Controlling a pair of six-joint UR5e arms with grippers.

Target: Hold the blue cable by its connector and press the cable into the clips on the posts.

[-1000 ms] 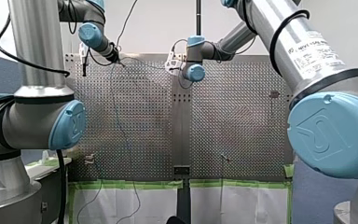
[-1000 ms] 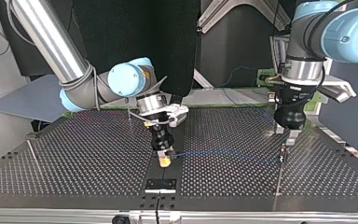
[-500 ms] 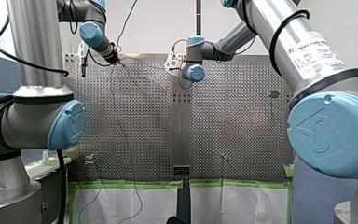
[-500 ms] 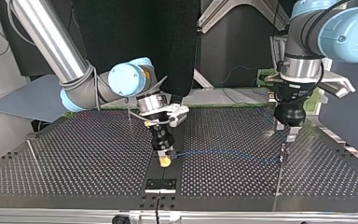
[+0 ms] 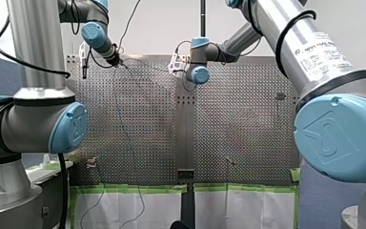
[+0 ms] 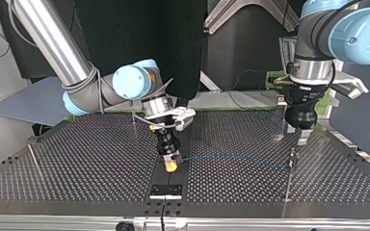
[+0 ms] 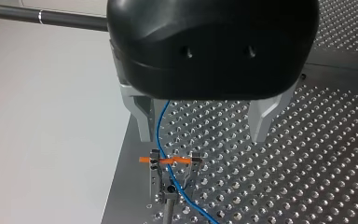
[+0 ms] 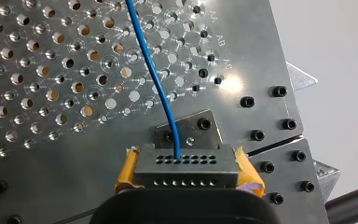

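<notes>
Perforated metal table (image 6: 77, 163) takes up most of the room, and seen from across it in the top view both arms come down from twelve o'clock. The right gripper (image 6: 171, 163) is low over the middle seam, at about six o'clock from the table's centre. Its yellow pads (image 8: 127, 173) are clamped on the two ends of the grey connector (image 8: 186, 168), which has rows of small holes in its face. A small black plate (image 6: 166, 191) lies on the table just beside it, toward six o'clock.

The blue cable (image 6: 231, 156) leaves the connector and runs just above the table toward three o'clock, as far as a thin post (image 6: 289, 180). The left gripper (image 7: 201, 137) hangs just above the top of that post, touching nothing, its jaws wide apart. Its wrist camera shows the cable passing between the metal fingers (image 7: 142, 116), close to one of them, then crossing an orange strip (image 7: 179, 161) between the two prongs of the clip (image 7: 192, 169) on the post. I cannot tell whether the cable is pressed fully home there.

In the front view the cable trails toward six o'clock, over the green tape (image 5: 133, 188) at the table's near edge.
</notes>
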